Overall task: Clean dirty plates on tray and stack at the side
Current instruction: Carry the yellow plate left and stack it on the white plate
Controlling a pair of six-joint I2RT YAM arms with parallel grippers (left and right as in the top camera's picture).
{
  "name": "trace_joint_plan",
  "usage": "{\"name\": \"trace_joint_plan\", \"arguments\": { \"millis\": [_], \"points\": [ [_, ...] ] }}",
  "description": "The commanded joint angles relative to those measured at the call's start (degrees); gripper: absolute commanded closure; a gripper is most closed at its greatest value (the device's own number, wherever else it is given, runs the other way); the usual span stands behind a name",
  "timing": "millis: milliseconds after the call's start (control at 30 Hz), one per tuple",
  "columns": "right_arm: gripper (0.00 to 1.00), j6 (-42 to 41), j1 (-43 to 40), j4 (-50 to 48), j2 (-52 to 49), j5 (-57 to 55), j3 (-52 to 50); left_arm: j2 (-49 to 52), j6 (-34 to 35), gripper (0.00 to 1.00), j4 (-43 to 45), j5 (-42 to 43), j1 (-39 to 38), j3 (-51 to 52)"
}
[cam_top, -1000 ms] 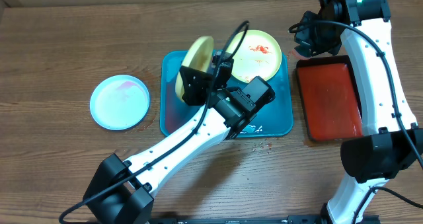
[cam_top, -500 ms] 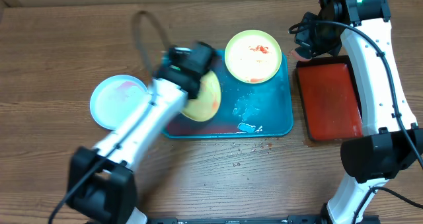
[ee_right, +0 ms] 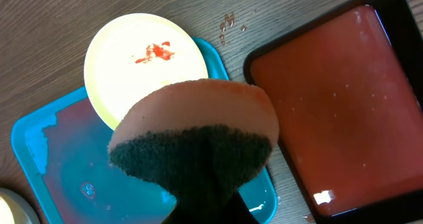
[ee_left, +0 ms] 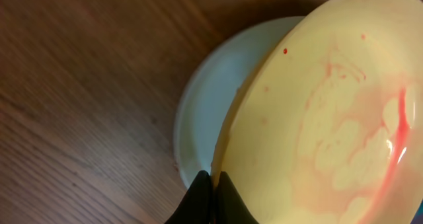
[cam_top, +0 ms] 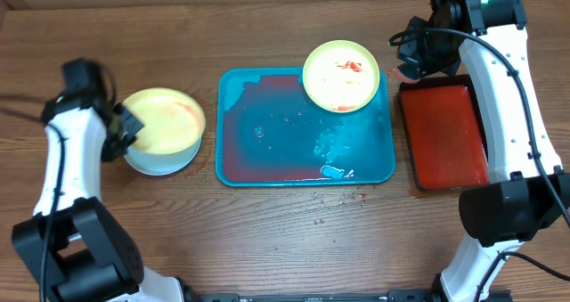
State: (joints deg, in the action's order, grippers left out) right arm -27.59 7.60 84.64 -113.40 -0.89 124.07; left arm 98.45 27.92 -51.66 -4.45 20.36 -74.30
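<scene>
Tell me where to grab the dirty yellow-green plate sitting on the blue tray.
Pinch its thin rim at the far-left edge, probably with the left gripper once it's free, coming from the left. The plate lies face up and overhangs the tray's far rim there, so a finger could slip beneath.

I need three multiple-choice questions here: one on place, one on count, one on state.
1. The red-blotted plate lies: A on the turquoise tray; B in a sink; C on a shelf.
2. Plates in the overhead view: A two; B three; C four.
3. The right gripper is: A open; B shut on a sponge; C shut on a plate.
Answers: 1 A, it sits in the tray's far right corner. 2 B, one on the tray, plus the yellow plate in the left gripper above the blue plate. 3 B, the sponge shows in the middle of its wrist view.
</scene>
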Motion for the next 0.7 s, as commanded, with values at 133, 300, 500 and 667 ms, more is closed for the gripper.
{"name": "trace_joint_plan", "arguments": {
  "millis": [133, 300, 500, 667],
  "points": [
    [0.96, 0.17, -0.26, -0.28, 0.15, -0.46, 0.39, -1.38, -4.79, 0.91, 9.33, 6.03, 4.2, 9.22],
    [0.96, 0.17, -0.26, -0.26, 0.15, -0.46, 0.39, -1.4, -9.55, 0.33, 10.01, 9.86, 2.12, 8.92],
    [0.96, 0.2, -0.26, -0.28, 0.15, -0.46, 0.39, -1.46, -14.51, 0.21, 6.38, 17.9, -2.97, 1.14],
    [0.96, 0.17, -0.26, -0.39, 0.15, -0.46, 0.39, -1.31, -17.68, 0.0, 6.6, 21.27, -13.42, -6.45]
  ]
}}
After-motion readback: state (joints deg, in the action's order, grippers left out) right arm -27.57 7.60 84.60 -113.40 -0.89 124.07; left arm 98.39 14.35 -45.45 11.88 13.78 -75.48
